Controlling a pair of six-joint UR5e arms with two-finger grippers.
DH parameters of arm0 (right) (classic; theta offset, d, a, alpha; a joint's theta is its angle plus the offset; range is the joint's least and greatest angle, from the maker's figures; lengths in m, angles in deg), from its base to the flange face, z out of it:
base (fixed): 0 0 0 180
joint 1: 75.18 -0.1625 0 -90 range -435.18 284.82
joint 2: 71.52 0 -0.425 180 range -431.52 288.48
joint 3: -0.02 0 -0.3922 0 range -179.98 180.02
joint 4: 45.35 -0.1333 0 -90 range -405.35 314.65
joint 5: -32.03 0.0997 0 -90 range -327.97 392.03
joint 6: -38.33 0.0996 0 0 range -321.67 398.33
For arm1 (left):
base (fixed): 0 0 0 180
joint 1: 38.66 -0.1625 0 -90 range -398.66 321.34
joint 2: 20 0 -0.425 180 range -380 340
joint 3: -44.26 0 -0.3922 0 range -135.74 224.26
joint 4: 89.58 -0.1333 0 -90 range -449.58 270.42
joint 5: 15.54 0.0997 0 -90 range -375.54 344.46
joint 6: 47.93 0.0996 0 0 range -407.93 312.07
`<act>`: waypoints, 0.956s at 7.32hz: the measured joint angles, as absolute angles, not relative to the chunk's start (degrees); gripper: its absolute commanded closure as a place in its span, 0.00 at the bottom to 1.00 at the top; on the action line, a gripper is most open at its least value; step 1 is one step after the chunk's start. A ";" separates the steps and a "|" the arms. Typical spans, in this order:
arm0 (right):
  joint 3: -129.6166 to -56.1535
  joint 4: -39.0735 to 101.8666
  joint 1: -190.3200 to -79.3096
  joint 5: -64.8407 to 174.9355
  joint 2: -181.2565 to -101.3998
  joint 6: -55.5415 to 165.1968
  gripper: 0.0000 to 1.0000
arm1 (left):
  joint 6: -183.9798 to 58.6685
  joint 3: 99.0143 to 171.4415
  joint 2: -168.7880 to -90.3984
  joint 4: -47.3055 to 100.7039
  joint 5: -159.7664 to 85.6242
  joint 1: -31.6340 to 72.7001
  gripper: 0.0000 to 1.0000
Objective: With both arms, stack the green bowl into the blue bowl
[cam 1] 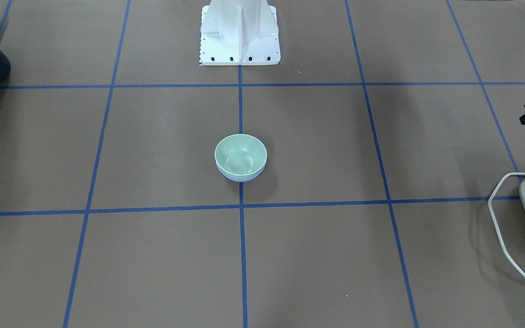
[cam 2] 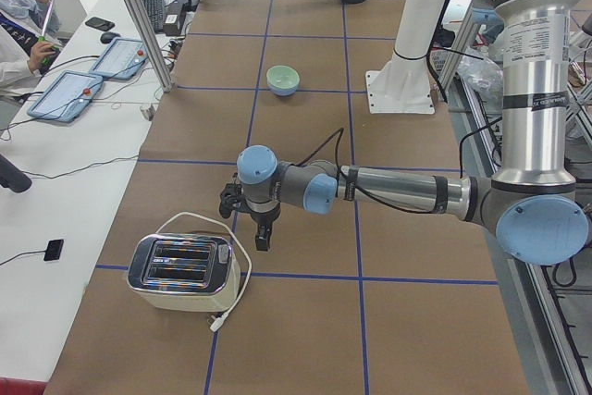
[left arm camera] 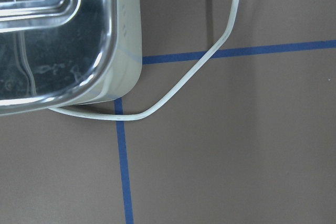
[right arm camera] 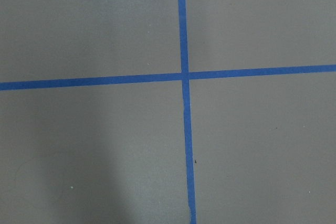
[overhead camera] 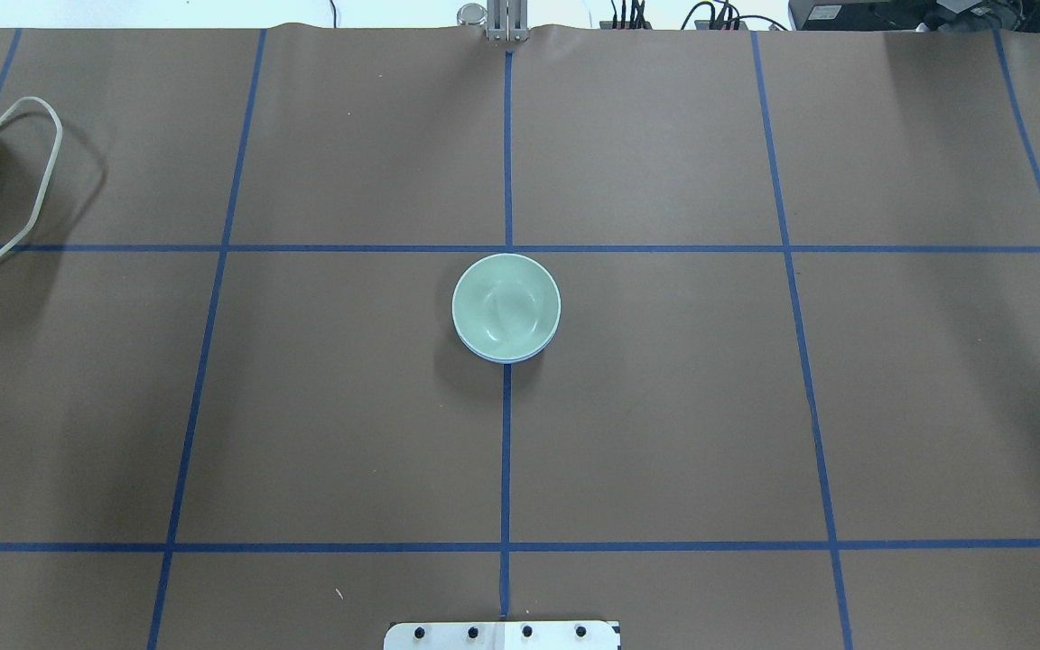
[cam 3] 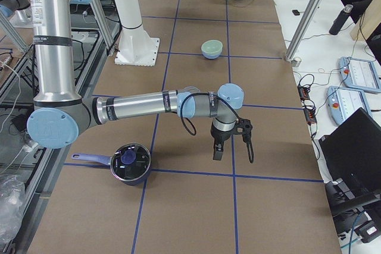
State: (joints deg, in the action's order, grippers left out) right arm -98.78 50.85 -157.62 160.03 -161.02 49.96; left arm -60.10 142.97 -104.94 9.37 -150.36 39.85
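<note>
Grippers at opposite ends of the table (cam 1: 153, 150), bowls nested in the middle.
The left gripper (cam 2: 263, 238) points down just beside the toaster (cam 2: 183, 272) and its white cord (cam 2: 242, 265). The right gripper (cam 3: 217, 151) points down near the lidded pot (cam 3: 130, 163). From here I cannot tell whether either is spread or pressed together. The green bowl (cam 1: 240, 155) sits inside the blue bowl (cam 1: 239, 179), of which only a sliver of rim shows, on the centre tape line (cam 1: 243, 255), well apart from both grippers.
</note>
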 measured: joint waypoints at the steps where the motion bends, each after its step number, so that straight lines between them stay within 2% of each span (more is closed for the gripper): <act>1: -98.93 50.82 -157.62 160.38 -161.11 49.95 0.00 | -60.07 142.97 -104.75 9.37 -150.36 39.88 0.00; 7: -99.26 50.80 -157.60 161.63 -160.97 49.93 0.00 | -60.14 143.03 -104.55 9.47 -150.37 39.95 0.00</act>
